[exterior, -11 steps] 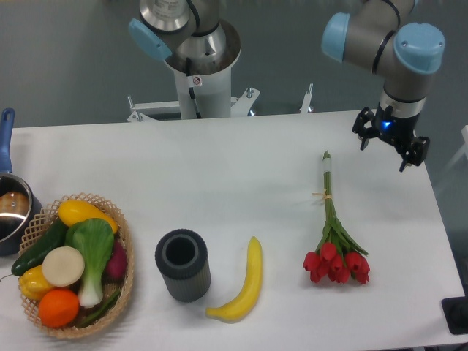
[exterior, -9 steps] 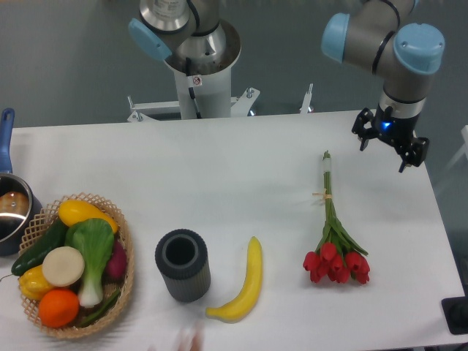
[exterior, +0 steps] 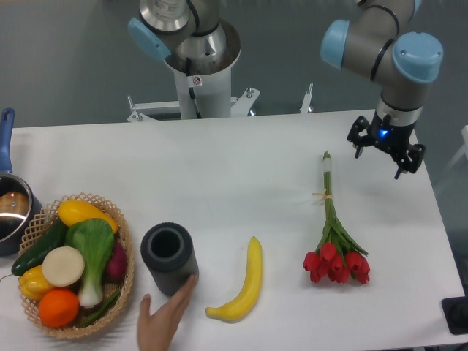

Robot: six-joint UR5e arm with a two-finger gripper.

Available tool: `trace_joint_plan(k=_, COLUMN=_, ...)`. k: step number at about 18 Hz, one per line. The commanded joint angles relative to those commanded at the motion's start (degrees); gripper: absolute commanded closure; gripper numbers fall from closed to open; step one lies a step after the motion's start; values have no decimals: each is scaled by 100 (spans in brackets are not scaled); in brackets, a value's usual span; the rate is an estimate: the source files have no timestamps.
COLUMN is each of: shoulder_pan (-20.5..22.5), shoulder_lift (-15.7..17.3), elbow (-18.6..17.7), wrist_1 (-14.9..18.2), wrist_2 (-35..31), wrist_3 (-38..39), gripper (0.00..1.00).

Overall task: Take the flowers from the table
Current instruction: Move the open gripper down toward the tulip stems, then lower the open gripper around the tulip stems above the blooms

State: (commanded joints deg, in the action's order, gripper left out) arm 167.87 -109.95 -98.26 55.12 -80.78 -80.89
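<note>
The flowers (exterior: 334,235) lie on the white table (exterior: 234,168) at the right, red tulip heads toward the front edge and green stems pointing to the back, tied with a thin tan band. My gripper (exterior: 385,153) hangs above the table's right rear part, to the right of the stem tips and apart from them. Its fingers (exterior: 358,143) are spread and hold nothing.
A yellow banana (exterior: 243,284) lies left of the flowers. A dark grey cylinder cup (exterior: 167,257) stands front centre, with a person's hand (exterior: 162,322) touching it. A wicker basket (exterior: 126,274) of vegetables sits front left, a pot (exterior: 10,208) beyond it. The arm's base (exterior: 196,66) stands behind the table.
A hand has come in from the front edge and pushed the grey cup to the left. My gripper has shifted slightly left and down toward the stems.
</note>
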Motion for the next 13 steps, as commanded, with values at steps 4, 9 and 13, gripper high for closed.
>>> trace_joint_plan(k=4, shoulder_pan=-114, shoulder_lift=-281, elbow=-26, wrist_1=-149, wrist_2=219, wrist_3=1072, gripper=0)
trace_joint_plan(k=9, shoulder_pan=-96, shoulder_lift=-536, elbow=-26, wrist_1=-194, wrist_2=870, wrist_3=1522, gripper=0)
trace_joint_plan(k=13, shoulder_pan=-149, shoulder_lift=-747, elbow=105, wrist_1=-203, wrist_2=1344, wrist_3=2084, gripper=0)
